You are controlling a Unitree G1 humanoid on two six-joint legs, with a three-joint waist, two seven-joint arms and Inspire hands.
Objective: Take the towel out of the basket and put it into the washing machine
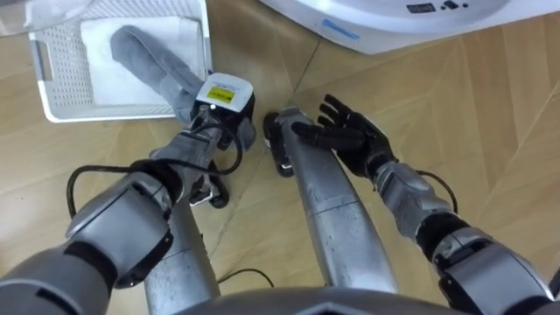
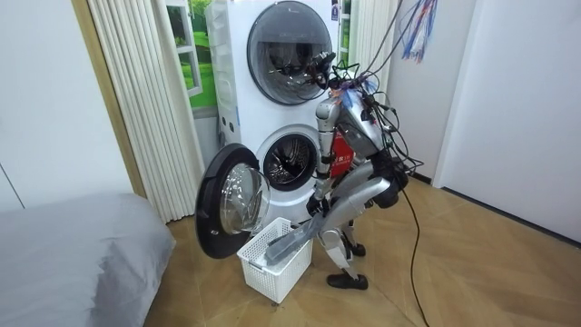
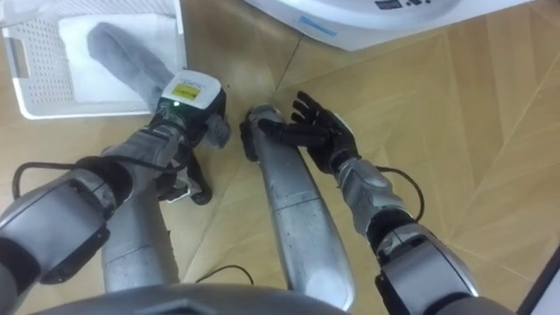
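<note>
- Grey towel lies in the white basket, far left, its near end reaching the rim.
- Left hand sits on that near end. Its fingers are tucked underneath, so I cannot tell if it has a grip.
- Right hand hovers beside it, fingers spread, holding nothing.
- Washing machine edges in at top right.
- Risk: a loose grip could let the towel slide back on the lift, and a long tail could snag the basket.
- Room view gives the bigger picture: robot bent over the basket, round door swung open, drum ready. The eye views give the hands close up.
</note>
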